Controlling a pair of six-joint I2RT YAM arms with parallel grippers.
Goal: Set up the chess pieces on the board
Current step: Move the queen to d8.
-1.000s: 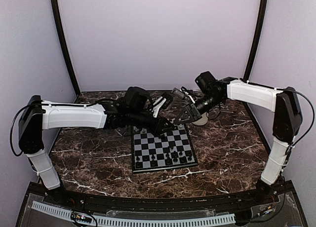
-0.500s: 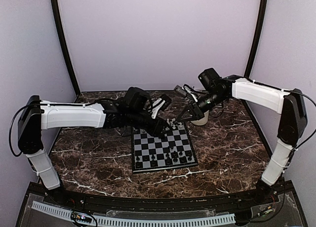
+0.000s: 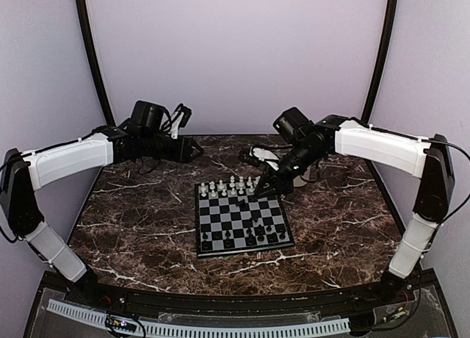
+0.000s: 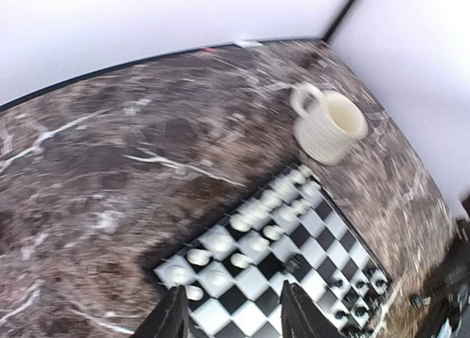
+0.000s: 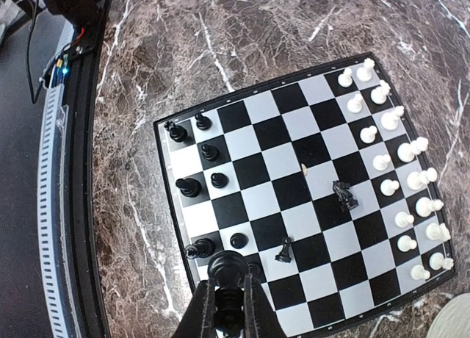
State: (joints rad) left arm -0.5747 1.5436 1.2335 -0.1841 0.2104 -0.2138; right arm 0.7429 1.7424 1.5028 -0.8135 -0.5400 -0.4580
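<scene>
Nearest the arm bases, black chess pieces [image 5: 189,186] are seen standing on the near rows of the small black-and-grey checkered board [image 3: 224,217], which lies flat at the middle of the dark marble worktop [image 3: 139,228]. Further in, two stray black pieces are spotted on the middle squares: a small one lying on its side and a larger one [image 5: 345,195] whose posture cannot be made out.

Above the right side of the board the right gripper [image 5: 226,301] is held low, its fingers pinched onto a round-headed black piece [image 5: 226,267].

Beyond it, the far rows are filled with white chess pieces [image 5: 388,164]. Just past the board's far right corner a cream ceramic mug [image 4: 330,125] is set upright on the marble.

Farthest back, over the far left of the worktop and well apart from the board, the left gripper [image 4: 233,319] is seen spread open, with nothing between its fingers.
</scene>
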